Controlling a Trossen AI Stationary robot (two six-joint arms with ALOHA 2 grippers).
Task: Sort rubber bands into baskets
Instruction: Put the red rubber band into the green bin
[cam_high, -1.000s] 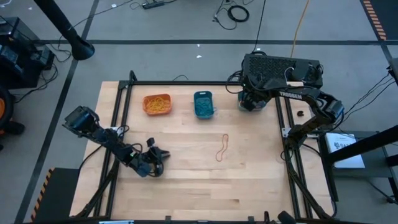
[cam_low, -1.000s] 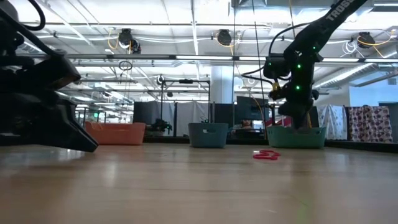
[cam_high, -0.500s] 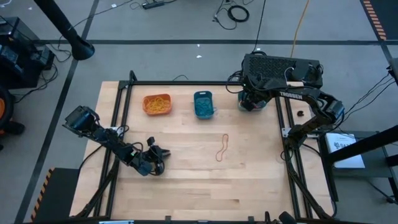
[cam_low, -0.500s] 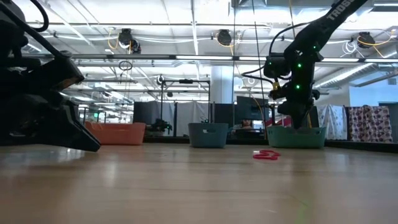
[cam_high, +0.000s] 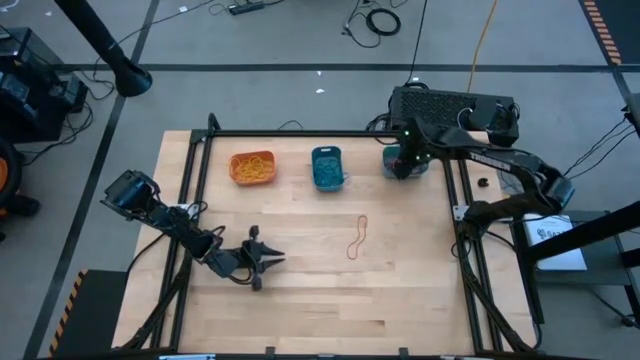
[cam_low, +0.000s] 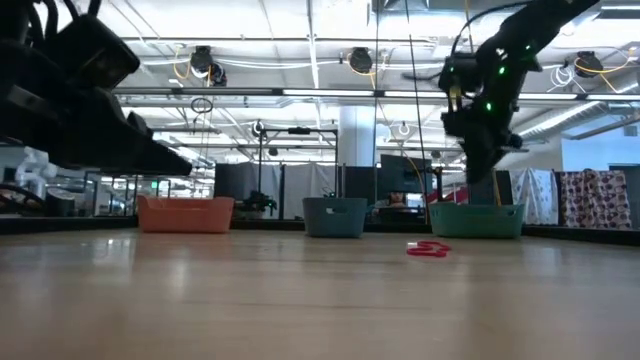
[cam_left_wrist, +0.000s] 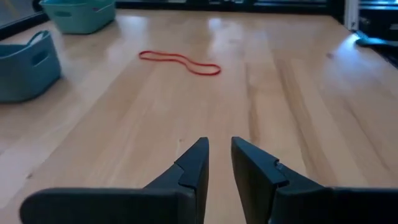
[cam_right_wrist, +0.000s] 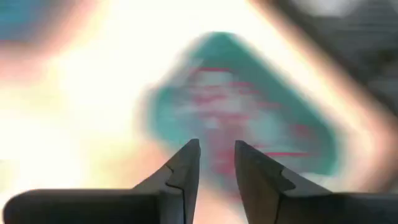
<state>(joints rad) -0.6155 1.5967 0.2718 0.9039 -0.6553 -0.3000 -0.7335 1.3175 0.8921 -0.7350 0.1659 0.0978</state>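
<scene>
One red rubber band (cam_high: 357, 237) lies flat on the wooden table, also in the left wrist view (cam_left_wrist: 180, 61). Along the far side stand the orange basket (cam_high: 253, 167), the blue basket (cam_high: 327, 167) and the teal basket (cam_high: 389, 166). My right gripper (cam_right_wrist: 216, 163) hangs open above the teal basket (cam_right_wrist: 249, 118), which holds red bands; nothing is between its fingers. My left gripper (cam_left_wrist: 219, 158) is at the near left of the table, raised off the wood, open by a narrow gap and pointing toward the red band. It holds nothing.
The orange basket holds orange-yellow bands and the blue basket holds blue ones. A black metal frame (cam_high: 300, 133) runs along the table's far and side edges. Bare wood lies between my left gripper (cam_high: 272, 261) and the red band.
My right gripper has risen from just over the teal basket to well above it. My left gripper has lifted off the table and tipped upward, turning to point toward the table's right. The red band has kept its place.
</scene>
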